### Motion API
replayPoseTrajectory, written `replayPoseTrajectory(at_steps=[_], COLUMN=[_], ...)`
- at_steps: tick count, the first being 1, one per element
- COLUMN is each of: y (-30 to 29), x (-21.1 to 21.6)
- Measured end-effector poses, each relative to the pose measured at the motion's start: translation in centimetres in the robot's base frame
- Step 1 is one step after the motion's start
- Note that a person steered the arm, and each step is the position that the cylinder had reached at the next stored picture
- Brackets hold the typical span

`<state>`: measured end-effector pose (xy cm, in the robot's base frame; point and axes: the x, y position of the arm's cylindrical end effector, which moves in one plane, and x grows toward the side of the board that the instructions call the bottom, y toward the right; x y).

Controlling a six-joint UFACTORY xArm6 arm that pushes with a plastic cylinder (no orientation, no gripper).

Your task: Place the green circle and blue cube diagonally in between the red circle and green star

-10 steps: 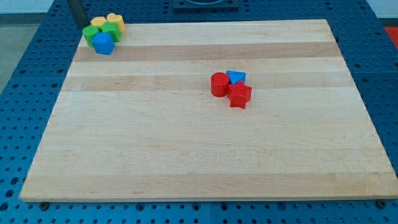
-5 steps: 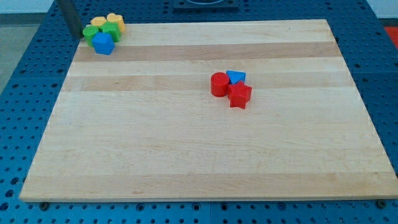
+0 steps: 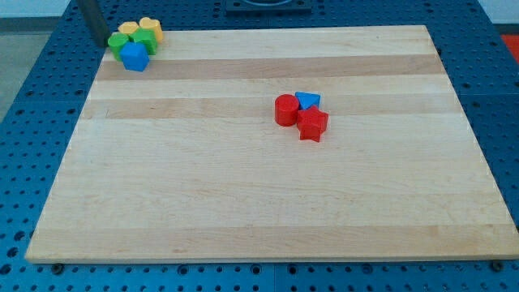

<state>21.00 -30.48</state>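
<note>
Just left of the green circle (image 3: pixel 119 43) stands my tip (image 3: pixel 100 45)

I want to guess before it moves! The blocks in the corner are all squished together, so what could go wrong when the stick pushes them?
My tip sits just off the board's top-left corner, left of the cluster. The green circle, blue cube, green star and two yellow blocks touch, so one push may drag them all.

They also hug the board's edge, so a yellow block could slide off.
</note>
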Motion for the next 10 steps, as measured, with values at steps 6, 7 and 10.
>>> replayPoseTrajectory(at_steps=[6, 7, 10], y=[7.8, 10.8, 15.4], x=[8.9, 9.4, 10.8])
